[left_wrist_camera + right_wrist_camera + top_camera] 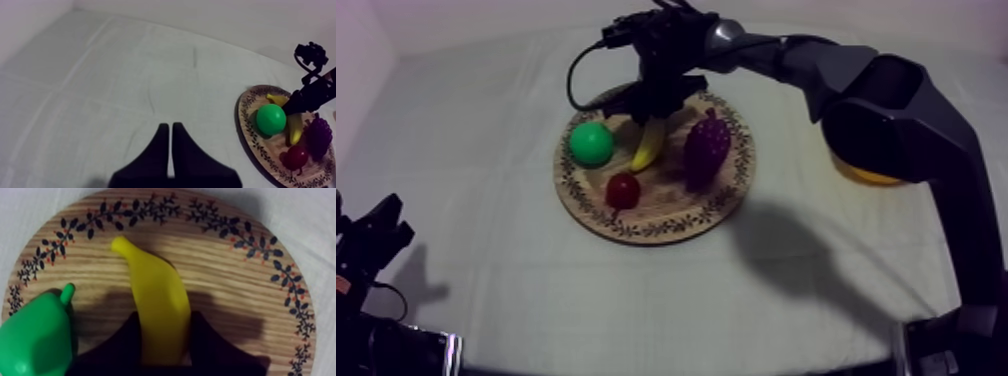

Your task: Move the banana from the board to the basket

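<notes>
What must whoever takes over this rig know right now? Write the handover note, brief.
The left gripper is shut on nothing, low over the cloth, away from the fruit.
The right gripper is closing on the banana, one finger at each side, over the wooden board.
The banana lies on the board between the pear and the grapes; the small red fruit is nearer the front. The yellow basket stands to the right, partly behind the right arm.
Done: reach. Left: grip, lift, carry to the basket, release.
</notes>
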Available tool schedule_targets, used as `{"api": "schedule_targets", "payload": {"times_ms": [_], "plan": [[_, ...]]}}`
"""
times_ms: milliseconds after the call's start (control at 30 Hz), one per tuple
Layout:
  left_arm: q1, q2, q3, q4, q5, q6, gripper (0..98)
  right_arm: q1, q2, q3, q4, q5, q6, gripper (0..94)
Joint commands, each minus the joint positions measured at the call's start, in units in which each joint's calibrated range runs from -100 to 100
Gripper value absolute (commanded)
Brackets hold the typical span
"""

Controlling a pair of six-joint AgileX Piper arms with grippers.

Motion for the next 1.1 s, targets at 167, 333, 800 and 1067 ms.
{"api": "schedule_targets", "payload": {"times_ms": [167,333,800,1067], "plan": [[0.02,0.0,0.01,0.0,0.01,0.0,0.0,-0.03,-3.95,2.8,0.96,0.73,-0.74,9.3],[0.02,0.0,0.01,0.0,0.01,0.0,0.0,-0.02,-11.48,6.07,2.22,2.27,-1.06,8.7],[0.02,0.0,0.01,0.0,0.01,0.01,0.0,1.12,-40.37,23.83,9.46,4.84,-0.89,8.5],[0.02,0.0,0.01,0.0,0.01,0.0,0.0,5.61,-55.94,35.79,12.6,3.29,1.06,8.3]]}}
